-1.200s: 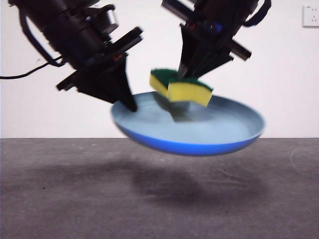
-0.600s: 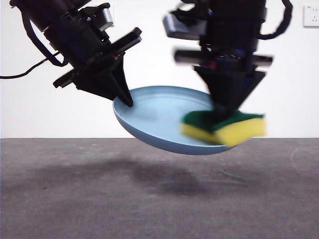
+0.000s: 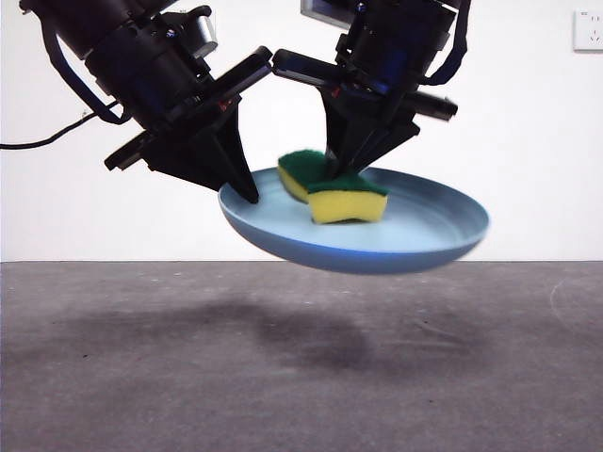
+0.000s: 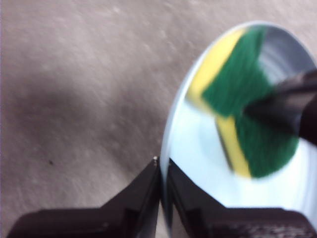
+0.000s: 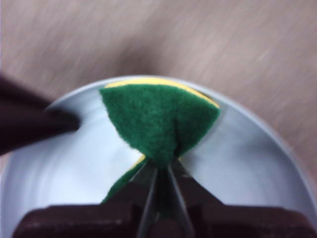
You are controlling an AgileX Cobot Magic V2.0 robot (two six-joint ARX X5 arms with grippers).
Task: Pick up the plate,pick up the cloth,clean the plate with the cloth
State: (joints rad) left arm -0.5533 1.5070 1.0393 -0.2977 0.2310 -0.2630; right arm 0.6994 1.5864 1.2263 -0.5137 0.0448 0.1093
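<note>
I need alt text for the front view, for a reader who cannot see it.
The right gripper presses a yellow-and-green sponge into a light-blue plate held tilted above the grey table. The left gripper grips the plate's rim.

There is one plate, round and light blue. There is one cloth, a single yellow sponge with a green top layer. Two tools are counted: the left tool and the right tool, each with two black jaws, four jaws in all. One worktop lies beneath, and one wall socket shows behind.
</note>
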